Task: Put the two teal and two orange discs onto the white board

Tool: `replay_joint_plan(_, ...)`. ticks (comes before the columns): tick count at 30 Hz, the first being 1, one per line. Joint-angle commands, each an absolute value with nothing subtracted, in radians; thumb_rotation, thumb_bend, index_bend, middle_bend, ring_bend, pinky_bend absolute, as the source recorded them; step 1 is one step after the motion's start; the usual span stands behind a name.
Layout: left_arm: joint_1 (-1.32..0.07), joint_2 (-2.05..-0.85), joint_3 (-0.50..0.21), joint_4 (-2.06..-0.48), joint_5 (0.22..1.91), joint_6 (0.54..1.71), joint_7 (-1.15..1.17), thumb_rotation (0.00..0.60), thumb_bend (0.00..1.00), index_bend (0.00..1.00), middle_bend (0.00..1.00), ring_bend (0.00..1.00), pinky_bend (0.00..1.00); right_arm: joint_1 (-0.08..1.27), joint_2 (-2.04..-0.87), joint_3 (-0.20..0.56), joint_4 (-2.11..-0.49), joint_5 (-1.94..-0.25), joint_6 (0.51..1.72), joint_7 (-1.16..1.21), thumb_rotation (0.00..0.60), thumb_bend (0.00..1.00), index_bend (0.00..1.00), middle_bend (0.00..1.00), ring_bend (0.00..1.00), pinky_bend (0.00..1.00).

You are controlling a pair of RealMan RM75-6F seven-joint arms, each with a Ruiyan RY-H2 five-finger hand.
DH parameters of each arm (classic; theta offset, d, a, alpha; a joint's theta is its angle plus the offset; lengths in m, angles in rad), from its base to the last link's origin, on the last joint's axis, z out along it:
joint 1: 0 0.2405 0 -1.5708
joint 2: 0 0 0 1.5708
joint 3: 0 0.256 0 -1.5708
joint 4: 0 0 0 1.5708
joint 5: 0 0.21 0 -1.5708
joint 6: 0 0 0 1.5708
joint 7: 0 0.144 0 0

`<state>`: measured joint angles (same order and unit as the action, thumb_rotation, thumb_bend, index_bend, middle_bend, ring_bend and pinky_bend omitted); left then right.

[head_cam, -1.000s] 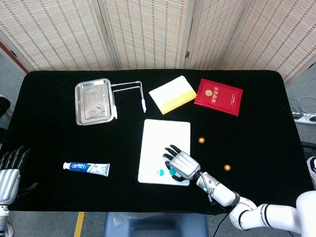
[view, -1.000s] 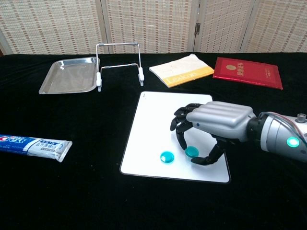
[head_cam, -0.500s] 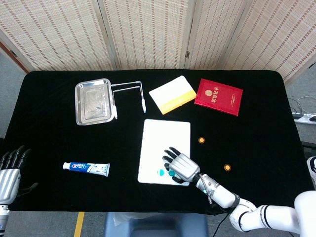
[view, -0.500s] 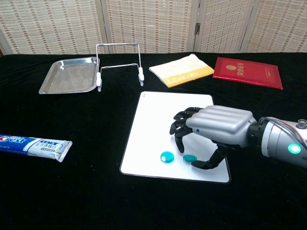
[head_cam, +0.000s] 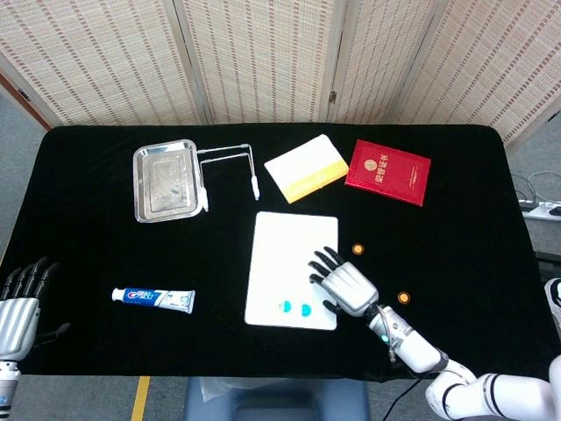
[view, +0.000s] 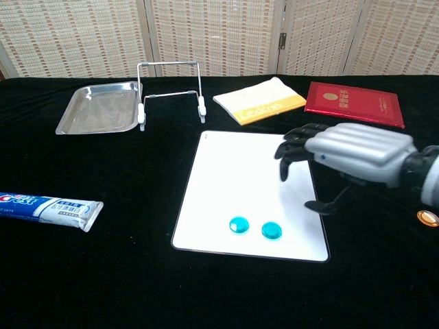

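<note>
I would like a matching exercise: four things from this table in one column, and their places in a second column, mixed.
Things:
1. teal discs
2. orange discs
3. toothpaste tube
4. right hand

Places:
A. on the black cloth, right of the white board
B. above the board's right edge, holding nothing
C. on the board, near its front edge
D. on the cloth, left of the board

Pairs: 1-C, 2-A, 3-D, 4-B

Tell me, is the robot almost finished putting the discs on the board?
Halfway. Both teal discs lie on the white board. The right hand is open, holding nothing. The two orange discs are left on the black cloth.
</note>
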<state>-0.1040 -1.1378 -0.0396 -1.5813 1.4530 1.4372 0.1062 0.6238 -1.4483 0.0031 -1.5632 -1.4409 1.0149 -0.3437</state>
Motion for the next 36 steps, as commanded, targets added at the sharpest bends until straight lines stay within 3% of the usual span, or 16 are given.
replay_joint_plan(1,-0.108,-1.14,-0.04,-1.583,1.457,1.434,0.109,0.6,0.15,0.0,0.0,0.0,0.0,0.557,-1.391,-0.02,-1.572,-1.425,1.079,-0.318,0.53,0.41,0.39,0.18,0.02,0.0)
replay_joint_plan(8,-0.118,-1.141,-0.041,-1.592,1.466,1.429,0.119,0.6,0.15,0.0,0.0,0.0,0.0,0.451,-1.347,-0.069,-1.529,-1.412,1.151,-0.247,0.531,0.41,0.41,0.18,0.01,0.0)
replay_joint_plan(14,-0.124,-1.143,-0.039,-1.598,1.472,1.426,0.124,0.6,0.15,0.0,0.0,0.0,0.0,0.401,-1.366,-0.084,-1.454,-1.384,1.146,-0.194,0.533,0.41,0.41,0.18,0.01,0.0)
replay_joint_plan(36,-0.127,-1.138,-0.038,-1.613,1.47,1.428,0.137,0.6,0.15,0.0,0.0,0.0,0.0,0.358,-1.422,-0.053,-1.3,-1.383,1.096,-0.089,0.533,0.41,0.43,0.19,0.01,0.0)
